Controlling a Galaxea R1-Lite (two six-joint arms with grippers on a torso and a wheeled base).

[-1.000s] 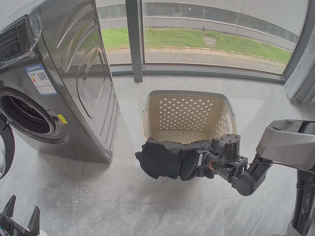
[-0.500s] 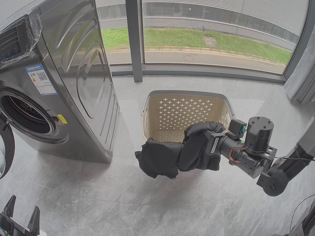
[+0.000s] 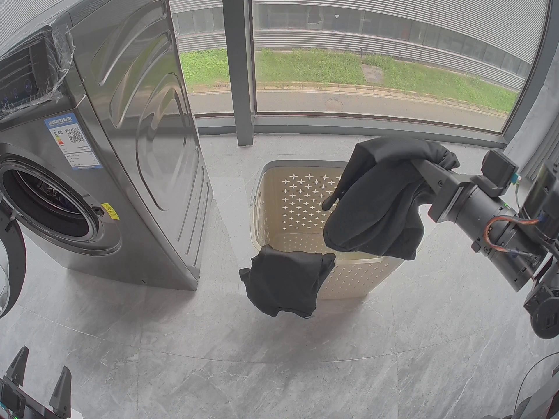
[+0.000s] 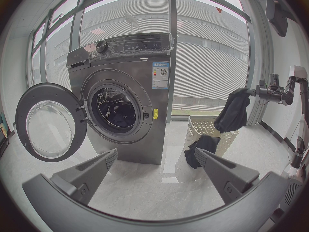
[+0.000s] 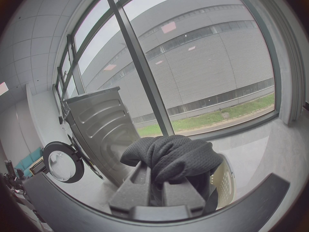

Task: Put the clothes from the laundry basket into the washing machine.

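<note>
Well, the right gripper (image 5: 156, 186) is clamped on a dark garment (image 3: 375, 205), with the mesh cloth bunched over and between its fingers. It holds the garment up in the air, and the loose folds hang above the right side of the laundry basket (image 3: 308, 199). A second dark garment (image 3: 285, 280) lies draped over the basket's near rim and hangs down its outer wall towards the floor (image 3: 233, 356).

The cream basket stands on pale grey, veined tiles with a soft sheen. Just to its left is the grey washing machine (image 3: 145, 146), its round door (image 4: 51, 121) swung wide open and some dark cloth lying in the drum (image 4: 117, 113). Clear film is wrapped over the control panel.

Low down in front of the machine, the left gripper (image 4: 155, 152) has its jaws spread apart with nothing between them.

Behind the basket is a tall window (image 3: 378, 48) with a dark post. Outside are a strip of grass, a path and a ribbed grey building. A pale curtain (image 3: 535, 141) hangs at the right.
</note>
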